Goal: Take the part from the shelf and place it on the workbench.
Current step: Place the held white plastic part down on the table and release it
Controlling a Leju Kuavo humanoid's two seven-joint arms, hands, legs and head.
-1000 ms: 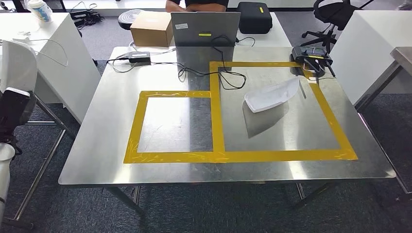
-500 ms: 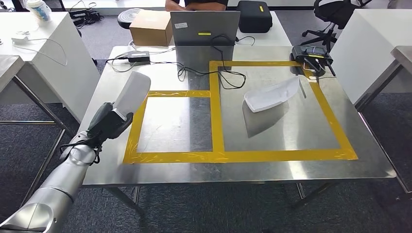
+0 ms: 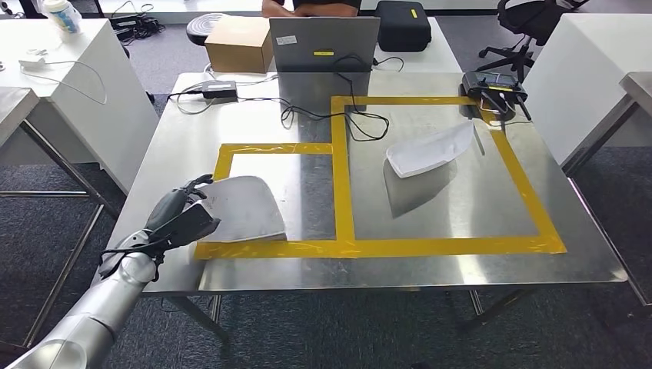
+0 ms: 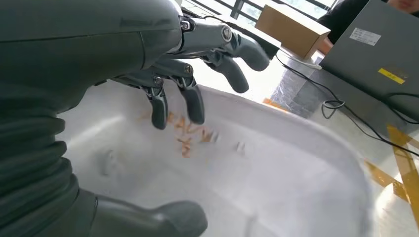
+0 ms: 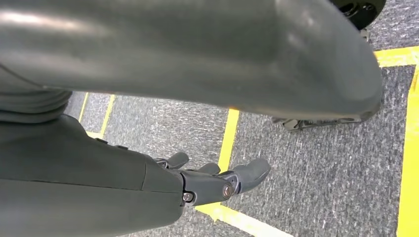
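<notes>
Head view: the left hand (image 3: 181, 217), at the lower left of the frame, is open at the left edge of a white, shallow, tray-like plastic part (image 3: 244, 207). The part rests over the lower-left corner of the smaller yellow tape rectangle (image 3: 278, 149) on the steel surface (image 3: 430, 265). Left wrist view: the dark fingers (image 4: 191, 101) reach over the rim into the part's hollow, and the thick grey thumb (image 4: 163, 217) lies at its near edge, but the hand is open and does not grasp the part. A second white part (image 3: 430, 150) rests inside the larger yellow tape rectangle (image 3: 530, 192), right of centre, well apart from the hand. Right wrist view: the right hand (image 5: 217, 180) hangs above grey carpet with yellow floor lines, its fingers loosely extended and holding nothing.
</notes>
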